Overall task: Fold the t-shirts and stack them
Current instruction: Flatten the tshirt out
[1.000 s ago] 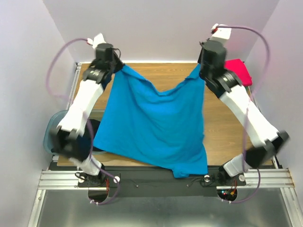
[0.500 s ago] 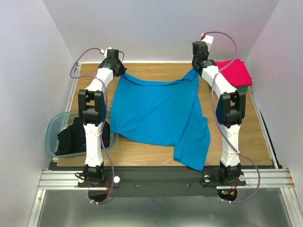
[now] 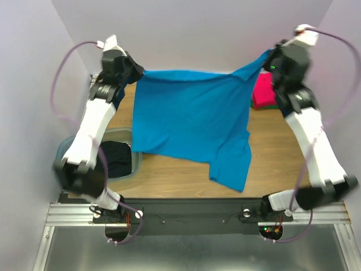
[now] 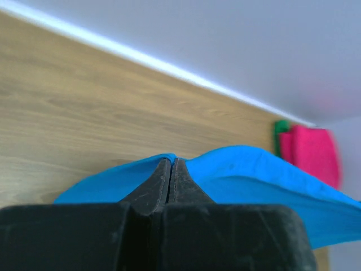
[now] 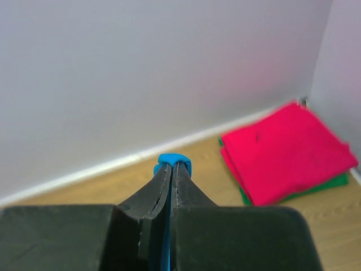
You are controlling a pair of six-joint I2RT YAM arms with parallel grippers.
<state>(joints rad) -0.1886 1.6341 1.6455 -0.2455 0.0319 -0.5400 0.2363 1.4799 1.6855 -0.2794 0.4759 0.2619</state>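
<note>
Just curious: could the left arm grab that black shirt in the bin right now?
Probably not: the left gripper is shut on the blue t-shirt, held high, away from the bin.

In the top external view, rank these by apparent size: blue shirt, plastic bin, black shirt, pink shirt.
1. blue shirt, by far the largest.
2. plastic bin, partly hidden.
3. black shirt and pink shirt: similar visible patches, both partly hidden, so left unranked.

The spread shirt [image 3: 189, 121] hangs between the two sets of jaws, one corner pinched in the left gripper [image 4: 171, 164] and another in the right gripper [image 5: 171, 166]. Ahead and to the right of the right jaws, a folded shirt [image 5: 282, 152] lies on a lower shirt [image 5: 333, 182]. Well back from the left jaws sits a bin [image 3: 62, 152] with a bundled shirt [image 3: 115, 158] inside.
</note>
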